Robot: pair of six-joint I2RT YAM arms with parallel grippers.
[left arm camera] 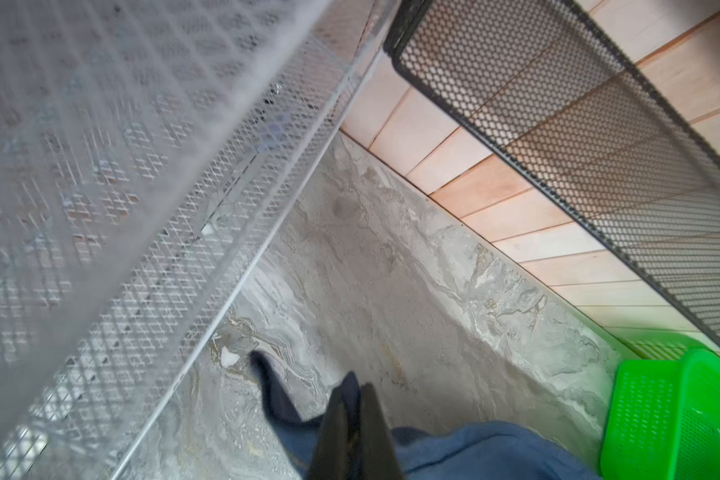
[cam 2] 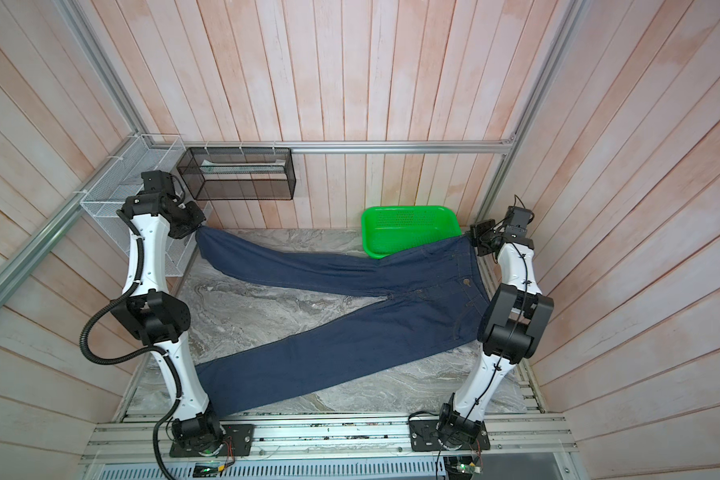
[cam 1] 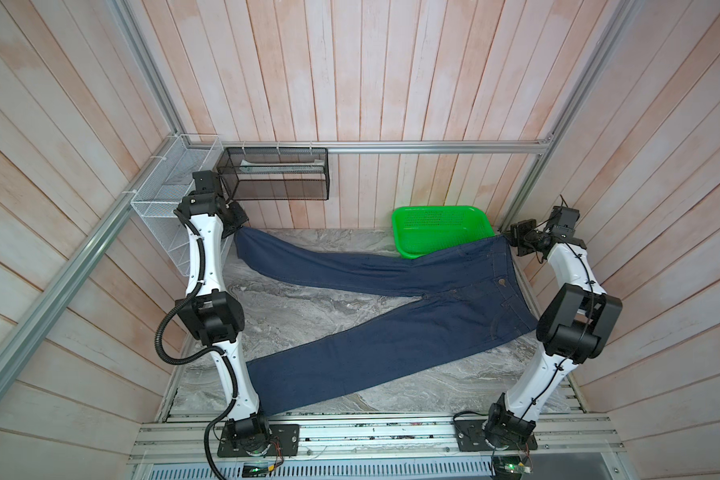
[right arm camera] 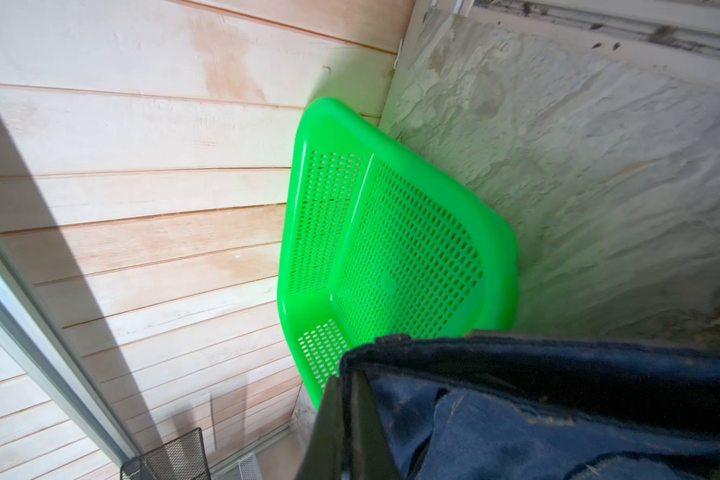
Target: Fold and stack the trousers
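Pinched shut in my left gripper (left arm camera: 356,399) was the far leg's hem, at the far left. My right gripper (right arm camera: 348,399) was clamped on the waistband's far corner, by the green basket (cam 1: 437,224). Between them the trousers (cam 1: 391,332) ran left to right across the table (cam 1: 308,307). The free leg splayed toward the near left, so I judged the held edge had to come nearward onto it.

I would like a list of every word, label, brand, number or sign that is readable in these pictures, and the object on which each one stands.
No text is readable in any view.
waist button of the trousers: too small to tell whether it bears a mark.
circuit boards at the front rail: only green lights show; any print is too small.
green basket, black mesh basket: no labels visible.
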